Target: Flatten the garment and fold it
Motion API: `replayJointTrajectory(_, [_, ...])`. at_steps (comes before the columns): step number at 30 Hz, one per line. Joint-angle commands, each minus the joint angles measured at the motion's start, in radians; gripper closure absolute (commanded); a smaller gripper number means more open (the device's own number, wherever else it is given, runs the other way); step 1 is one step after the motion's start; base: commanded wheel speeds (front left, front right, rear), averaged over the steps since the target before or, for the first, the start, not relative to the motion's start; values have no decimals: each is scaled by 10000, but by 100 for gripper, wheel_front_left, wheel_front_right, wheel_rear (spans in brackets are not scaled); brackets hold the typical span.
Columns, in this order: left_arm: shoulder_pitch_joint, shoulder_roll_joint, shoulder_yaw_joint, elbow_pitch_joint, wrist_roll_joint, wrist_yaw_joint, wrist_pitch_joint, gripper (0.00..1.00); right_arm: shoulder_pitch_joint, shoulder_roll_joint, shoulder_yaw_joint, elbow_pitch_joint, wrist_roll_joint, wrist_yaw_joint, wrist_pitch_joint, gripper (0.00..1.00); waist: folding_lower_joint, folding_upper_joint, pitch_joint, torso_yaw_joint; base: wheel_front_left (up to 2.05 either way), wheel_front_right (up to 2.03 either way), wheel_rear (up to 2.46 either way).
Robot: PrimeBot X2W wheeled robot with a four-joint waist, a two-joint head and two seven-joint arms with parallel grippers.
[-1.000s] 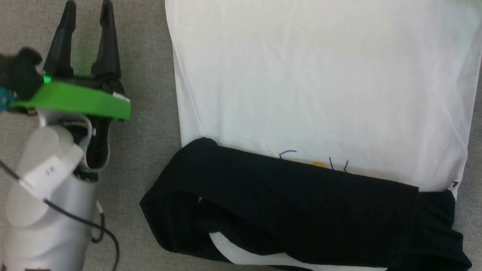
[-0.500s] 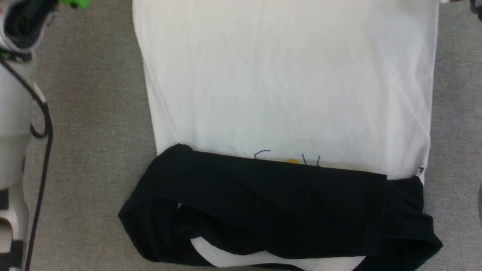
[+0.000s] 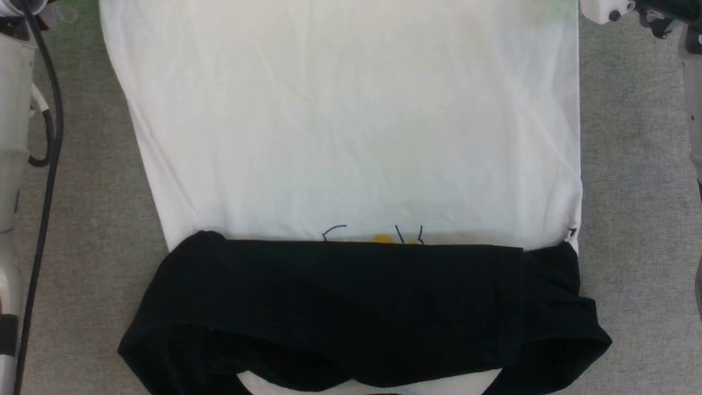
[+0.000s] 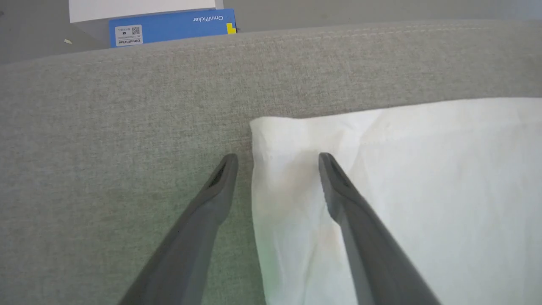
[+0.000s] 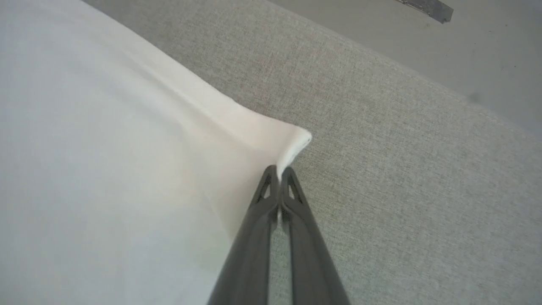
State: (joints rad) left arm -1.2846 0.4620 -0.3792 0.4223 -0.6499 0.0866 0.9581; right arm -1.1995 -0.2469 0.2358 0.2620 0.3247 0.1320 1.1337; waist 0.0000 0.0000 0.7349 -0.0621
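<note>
**Garment flat, right corner pinched, left jaws wide**

The garment lies spread on the grey woven surface, collar end nearest the robot. The black sleeves are folded across that near end in a soft, lumpy band that overhangs the white body on both sides. Just beyond the band the yellow-and-blue chest print peeks out, half covered. The white body is smooth thin cloth with faint creases and straight side edges. Bare grey strips run along both sides of it, with a pale forearm and a black cable in the left strip.

At the garment's far right corner the right gripper is clamped on the cloth tip, and a taut ridge runs back from the pinch. At the far left corner the left gripper has its fingers apart and straddles the side edge, one finger over cloth and one over grey. Whether it touches, I can't tell. Beyond the hem there is more open grey up to a stitched edge, then a blue box past it.
</note>
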Motion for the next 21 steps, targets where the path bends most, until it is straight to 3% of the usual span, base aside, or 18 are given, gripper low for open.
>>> replayJointTrajectory(1, [-50, 187, -76, 110, 167, 86, 76, 0, -114, -64, 57, -73, 71, -13, -65, 100, 0, 0, 139, -133, 0, 0, 0])
replayJointTrajectory(6, [222, 397, -152, 373, 202, 347, 516, 0, -135, -192, 141, -113, 209, -13, -76, 100, 0, 0, 218, -112, 0, 0, 0])
replayJointTrajectory(7, [276, 377, -76, 347, 86, 409, 589, 69, -150, -223, 175, -135, 221, -13, -67, 100, 0, 0, 238, -94, 0, 0, 0])
replayJointTrajectory(8, [356, 334, -6, 320, -58, 462, 696, 100, -163, -232, 189, -160, 242, -13, -73, 100, 0, 0, 252, -75, 0, 0, 0])
replayJointTrajectory(12, [550, 252, 236, -9, -454, 397, 621, 100, -211, -275, 184, -193, 265, -13, -76, 100, 0, 0, 277, 8, 0, 0, 0])
replayJointTrajectory(17, [652, -1, 838, -368, -1010, 245, -244, 100, -190, -366, 132, -60, 244, -13, -266, 100, 0, 0, 11, 172, 0, 0, 0])
replayJointTrajectory(21, [649, -137, 1294, -576, -1364, -146, -1160, 100, -182, -539, 0, 120, 115, -13, -610, 100, 0, 0, -403, 393, 0, 0, 0])
